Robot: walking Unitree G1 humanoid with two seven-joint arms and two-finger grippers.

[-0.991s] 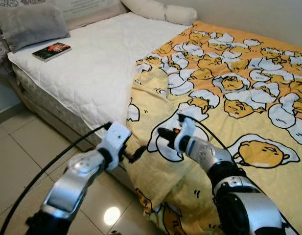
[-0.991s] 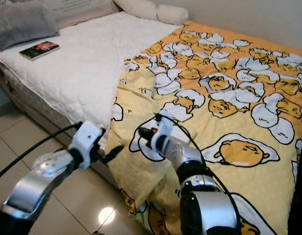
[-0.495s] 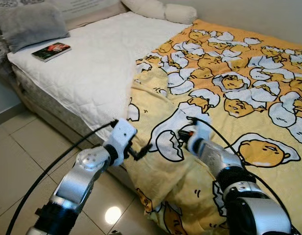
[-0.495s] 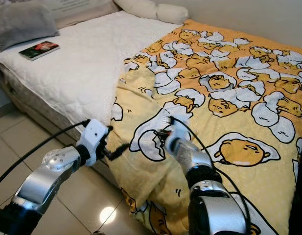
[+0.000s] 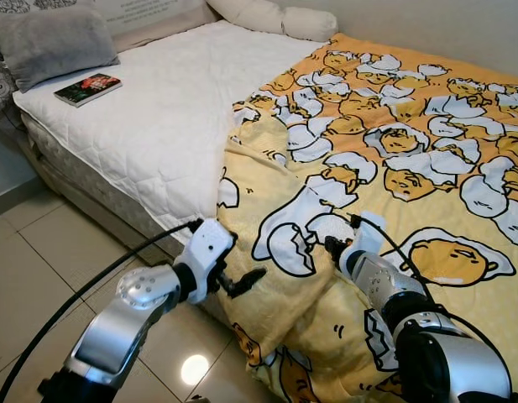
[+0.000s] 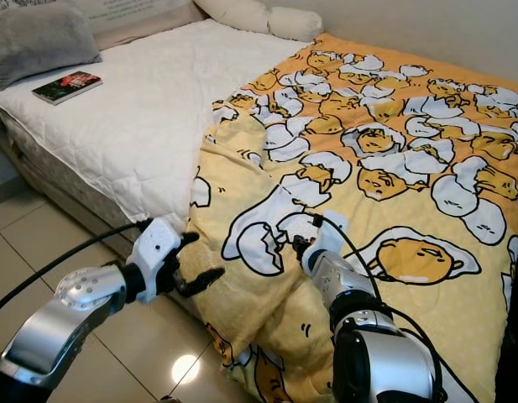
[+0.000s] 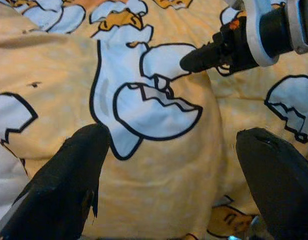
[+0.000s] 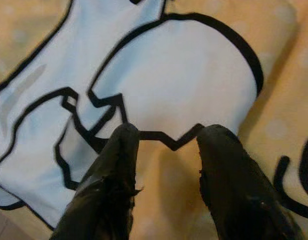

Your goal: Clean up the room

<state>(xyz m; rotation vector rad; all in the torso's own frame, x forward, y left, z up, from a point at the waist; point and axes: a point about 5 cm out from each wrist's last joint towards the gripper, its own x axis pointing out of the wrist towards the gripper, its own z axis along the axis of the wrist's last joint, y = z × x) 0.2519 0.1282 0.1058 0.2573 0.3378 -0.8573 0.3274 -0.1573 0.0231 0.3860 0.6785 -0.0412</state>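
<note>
Fingers on the left gripper point(image 5: 242, 281) are spread wide, hanging just off the bed's edge w/ the draped yellow egg-print blanket point(image 5: 393, 143) right in front of them, not touching it afaict. Left arm is bent, reaching fwd from low left over the tile floor point(image 5: 23, 277), black cable point(image 5: 82, 290) looping behind it. Right gripper point(image 8: 166, 145) fingers are a bit apart, tips pressed into the blanket fold on the bed's near side; that arm stretches out over the blanket. Blanket covers the right half of the bed and spills over the edge. White mattress point(image 5: 158, 109) bare on the left, w/ a book point(image 5: 88, 88) and grey pillow point(image 5: 53, 42) at the far corner, white pillows point(image 5: 275, 17) along the wall.
</note>
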